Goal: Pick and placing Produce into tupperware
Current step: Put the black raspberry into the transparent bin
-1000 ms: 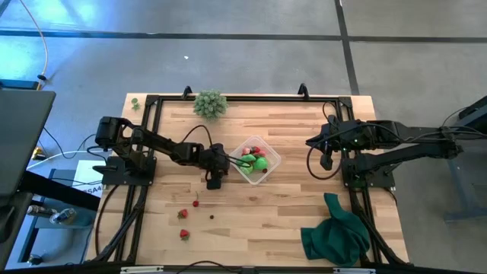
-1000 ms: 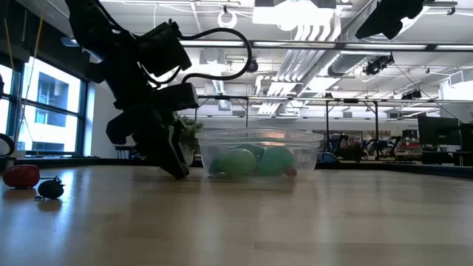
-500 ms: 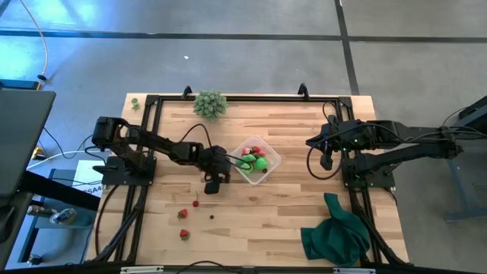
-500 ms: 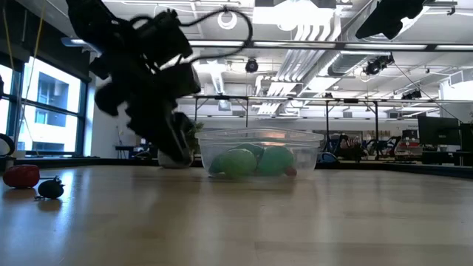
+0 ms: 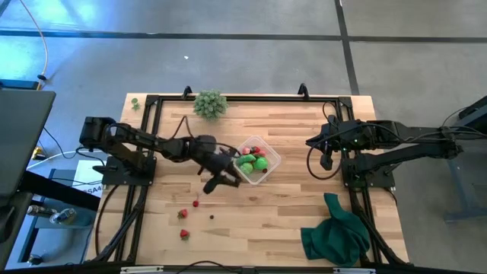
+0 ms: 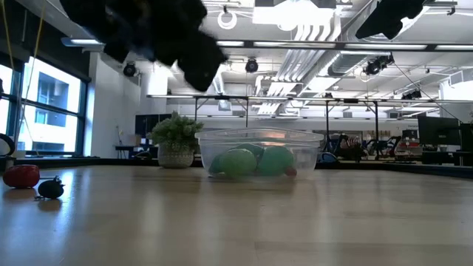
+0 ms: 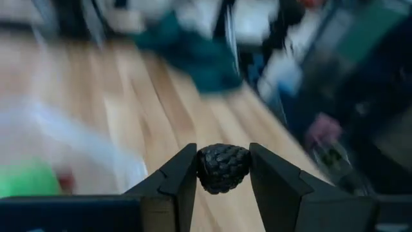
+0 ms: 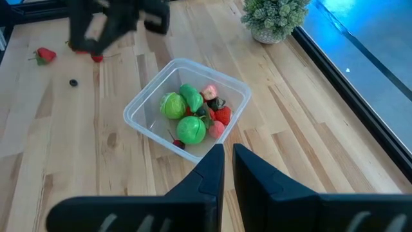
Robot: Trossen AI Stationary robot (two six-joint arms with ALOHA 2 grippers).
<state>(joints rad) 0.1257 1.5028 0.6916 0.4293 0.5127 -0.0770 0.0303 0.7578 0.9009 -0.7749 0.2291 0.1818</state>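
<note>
The tupperware (image 5: 256, 160) stands mid-table, a clear squarish tub holding green and red produce (image 8: 190, 129); its see-through wall also shows in the low view (image 6: 259, 151). My left gripper (image 5: 228, 169) hangs raised beside the tub's left side, shut on a dark bumpy berry (image 7: 223, 167). Loose red pieces (image 5: 195, 203) (image 5: 184, 234) and a small dark one (image 5: 211, 215) lie on the wood nearer the front. My right gripper (image 8: 228, 169) waits shut, high over the table's right side. My left gripper pinches the dark berry by its two opposite sides (image 7: 205, 170) between the two fingers, at their free ends. The fingers come from the table's left, slanting a little downward. The berry is lifted clear of the table.
A pale green bushy plant (image 5: 210, 103) stands at the far edge. A dark green cloth (image 5: 335, 232) lies crumpled at the near right corner. Black frame rails (image 5: 149, 114) run along the table's sides. A red piece (image 6: 21, 176) and a dark one (image 6: 50, 188) show in the low view.
My left gripper has risen from the table just left of the tupperware, carrying the dark berry with it. It has tipped up from pointing steeply down to nearly level. The fingers stay shut on the berry.
</note>
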